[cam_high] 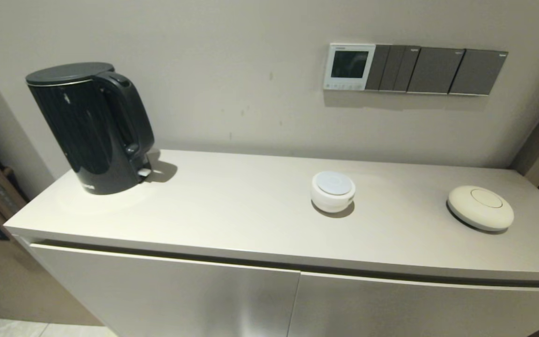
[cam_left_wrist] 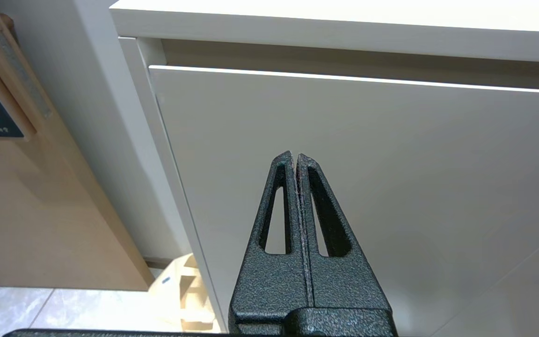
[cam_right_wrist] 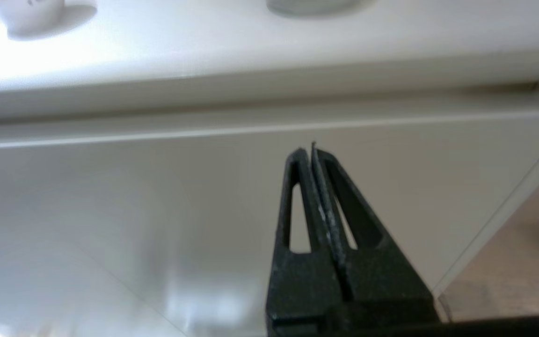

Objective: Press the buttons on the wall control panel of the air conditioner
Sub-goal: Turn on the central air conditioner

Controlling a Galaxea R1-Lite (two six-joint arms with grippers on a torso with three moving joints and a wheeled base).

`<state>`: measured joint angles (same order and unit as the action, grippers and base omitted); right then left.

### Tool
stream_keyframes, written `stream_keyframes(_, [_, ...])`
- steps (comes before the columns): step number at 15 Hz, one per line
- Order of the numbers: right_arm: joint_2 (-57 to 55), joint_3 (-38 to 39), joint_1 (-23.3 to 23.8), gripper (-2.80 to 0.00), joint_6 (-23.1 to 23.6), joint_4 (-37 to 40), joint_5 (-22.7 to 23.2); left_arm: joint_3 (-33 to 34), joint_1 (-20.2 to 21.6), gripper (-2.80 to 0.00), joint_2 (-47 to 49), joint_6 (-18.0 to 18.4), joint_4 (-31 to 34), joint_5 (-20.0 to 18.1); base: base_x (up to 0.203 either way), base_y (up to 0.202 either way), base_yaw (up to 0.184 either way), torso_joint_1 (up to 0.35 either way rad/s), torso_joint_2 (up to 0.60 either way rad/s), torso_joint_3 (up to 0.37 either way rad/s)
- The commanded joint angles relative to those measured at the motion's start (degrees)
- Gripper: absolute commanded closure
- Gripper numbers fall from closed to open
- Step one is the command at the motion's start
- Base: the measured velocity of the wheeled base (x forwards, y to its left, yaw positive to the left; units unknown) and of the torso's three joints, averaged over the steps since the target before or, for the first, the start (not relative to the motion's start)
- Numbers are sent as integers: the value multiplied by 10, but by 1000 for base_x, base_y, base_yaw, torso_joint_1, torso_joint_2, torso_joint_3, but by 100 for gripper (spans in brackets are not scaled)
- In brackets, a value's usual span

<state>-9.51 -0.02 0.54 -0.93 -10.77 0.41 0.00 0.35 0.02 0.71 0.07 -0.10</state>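
Your left gripper [cam_left_wrist: 296, 157] and right gripper [cam_right_wrist: 308, 152], both pinched closed, low before the cabinet doors [cam_left_wrist: 344, 164]; wall control panel [cam_high: 349, 66] and its buttons [cam_high: 344, 86] well above, untouched

Soft, even indoor light from above. The kettle [cam_high: 92, 126] casts a shadow rightward onto the counter [cam_high: 232, 210]; the wall panel [cam_high: 349, 66] shadows the wall beneath. Counter top glares white in both wrist views. Right wrist view slightly blurred; head view bows at edges.
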Motion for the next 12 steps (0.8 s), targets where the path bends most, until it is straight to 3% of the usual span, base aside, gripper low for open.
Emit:
stream_keyframes(1, [-113, -9, 6, 0, 2, -100, -1, 0, 0, 0, 0, 0, 0, 0, 0, 0, 0, 0, 0, 0])
stream_keyframes(6, [-330, -66, 12, 0, 26, -388, -30, 0, 0, 0, 0, 0, 0, 0, 0, 0, 0, 0, 0, 0])
stream_keyframes(9, [-456, -154, -13, 0, 39, -538, -97, 0, 0, 0, 0, 0, 0, 0, 0, 0, 0, 0, 0, 0])
stream_keyframes(12, [-547, -268, -67, 0, 45, -592, -160, 0, 0, 0, 1, 0, 0, 0, 0, 0, 0, 0, 0, 0])
